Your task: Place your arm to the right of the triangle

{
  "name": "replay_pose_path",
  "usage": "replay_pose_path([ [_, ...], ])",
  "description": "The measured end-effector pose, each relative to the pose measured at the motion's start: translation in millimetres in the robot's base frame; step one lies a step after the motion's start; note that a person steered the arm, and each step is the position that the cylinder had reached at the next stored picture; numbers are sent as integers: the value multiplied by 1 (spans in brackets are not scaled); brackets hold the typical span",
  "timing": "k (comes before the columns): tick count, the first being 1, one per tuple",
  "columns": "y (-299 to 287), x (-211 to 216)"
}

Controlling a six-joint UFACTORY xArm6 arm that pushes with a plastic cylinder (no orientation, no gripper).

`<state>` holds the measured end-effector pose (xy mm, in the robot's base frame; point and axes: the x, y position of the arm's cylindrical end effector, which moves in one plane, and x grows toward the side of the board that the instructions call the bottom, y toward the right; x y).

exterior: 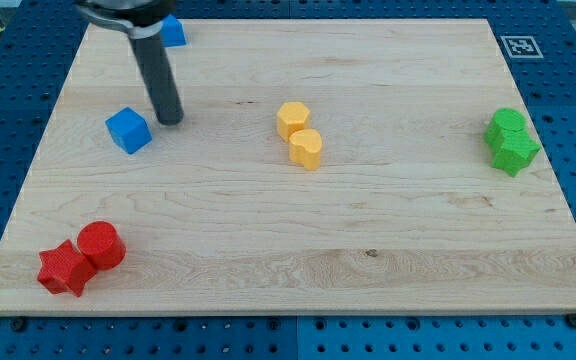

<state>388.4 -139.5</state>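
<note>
My tip rests on the wooden board at the upper left. A blue cube lies just to the left of the tip, a small gap apart. A second blue block sits near the view's top edge, partly hidden behind the rod; its shape is hard to make out, possibly the triangle. The tip is below that block and slightly left of it.
Two yellow blocks touch each other at the centre. Two green blocks sit together at the view's right. A red star and a red cylinder touch at the lower left. A marker tag is at the top right corner.
</note>
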Motion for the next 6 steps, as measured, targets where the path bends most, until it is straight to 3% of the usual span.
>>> replay_pose_path([
  [3, 20, -39],
  [6, 38, -142],
])
